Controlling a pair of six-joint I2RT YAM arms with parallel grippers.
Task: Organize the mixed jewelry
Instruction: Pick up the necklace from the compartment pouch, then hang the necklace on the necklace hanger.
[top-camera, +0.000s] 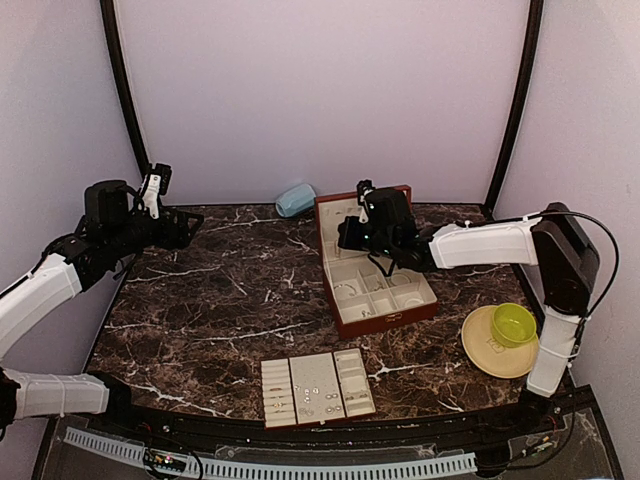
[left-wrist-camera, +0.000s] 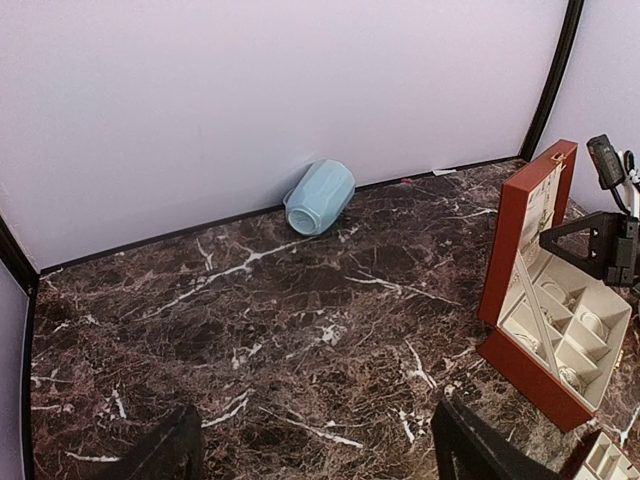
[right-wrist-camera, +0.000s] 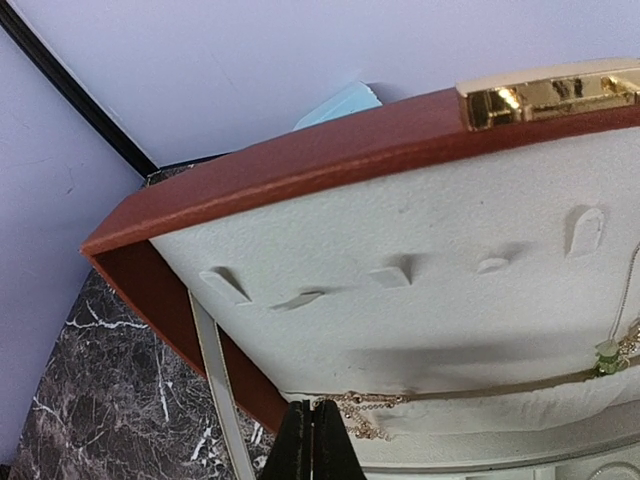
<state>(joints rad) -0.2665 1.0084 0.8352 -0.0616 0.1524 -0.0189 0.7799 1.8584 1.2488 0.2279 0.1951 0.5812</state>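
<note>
Dark brown marble veined in white forms the tabletop (top-camera: 220, 310), closed in by pale lilac walls. A red-brown jewelry box (top-camera: 375, 270) stands open at the centre-right, its cream lining divided into compartments and its lid upright. The right tool (top-camera: 362, 212) is held against the inside of that lid; in the right wrist view its black fingers (right-wrist-camera: 318, 440) are seen pressed together, with a thin gold chain (right-wrist-camera: 362, 410) lying just at their tips along the lid's lower pocket. Whether the chain is actually pinched cannot be told. That view also shows the lid's felt-like lining with small raised tabs and a polished gold clasp (right-wrist-camera: 545, 95), neither readable from above.

The left tool (top-camera: 152, 190) hangs over the far left of the tabletop, well apart from the box; in the left wrist view its dark fingers (left-wrist-camera: 165, 450) are set wide apart around nothing.

Near the front edge lies a cream-lined tray (top-camera: 317, 388) in three sections, with tiny shiny jewelry pieces (top-camera: 316, 398) scattered in its middle section. A light blue faceted cup (left-wrist-camera: 320, 196) lies on its side by the back wall. A yellow plate (top-camera: 495, 345) carrying a lime-green bowl (top-camera: 514, 323) sits at the right.
</note>
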